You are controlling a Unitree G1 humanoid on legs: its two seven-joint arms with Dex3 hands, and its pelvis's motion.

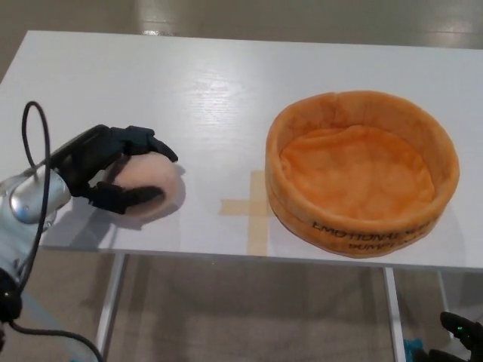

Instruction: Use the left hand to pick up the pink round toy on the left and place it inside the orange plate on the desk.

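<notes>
The pink round toy (pixel 151 181) rests on the white desk (pixel 211 83) near its front left edge. My left hand (pixel 106 170) wraps it from the left, upper fingers (pixel 147 142) curled over its top and thumb (pixel 132 197) pressed against its front. The toy's face is hidden. The orange plush plate (pixel 361 172), a round soft bowl with black lettering on its front wall, sits to the right, empty. My right hand (pixel 460 329) shows only as a dark tip at the bottom right corner, below the desk.
A tan tape cross (pixel 249 207) marks the desk between toy and plate. The desk's front edge runs just below the toy. A black cable (pixel 38 151) loops over my left forearm.
</notes>
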